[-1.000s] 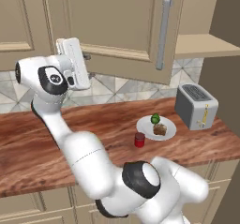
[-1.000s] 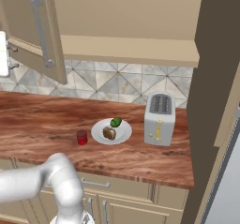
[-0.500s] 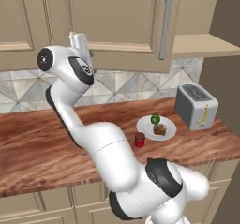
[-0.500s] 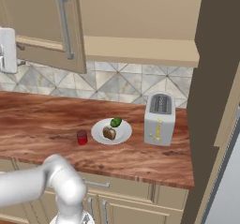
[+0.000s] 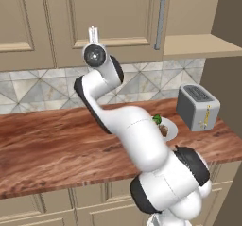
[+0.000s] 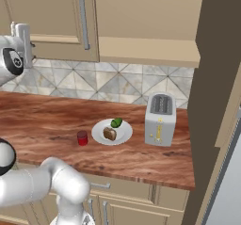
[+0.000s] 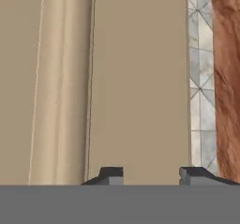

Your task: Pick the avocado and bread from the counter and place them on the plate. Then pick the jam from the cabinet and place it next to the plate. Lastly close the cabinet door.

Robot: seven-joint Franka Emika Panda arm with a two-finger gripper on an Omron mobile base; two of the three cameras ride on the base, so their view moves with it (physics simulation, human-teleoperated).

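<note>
Gripper (image 7: 151,175) is held flat against the door (image 7: 136,78), nothing pinched; jaws are open, but probably the panel gets pushed shut, not grabbed. Door looks basically closed now. Well below and off to the side, the jam (image 6: 82,138) is parked just beside the plate (image 6: 123,135), with avocado (image 6: 116,122) and bread (image 6: 109,133) on it, so that part's done.

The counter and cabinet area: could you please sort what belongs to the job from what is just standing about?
Job:
- plate
- avocado and bread, both on the plate
- jam, beside the plate
- cabinet door
- counter
- gripper, at the door

Standing about:
- toaster
- tiled backsplash
</note>
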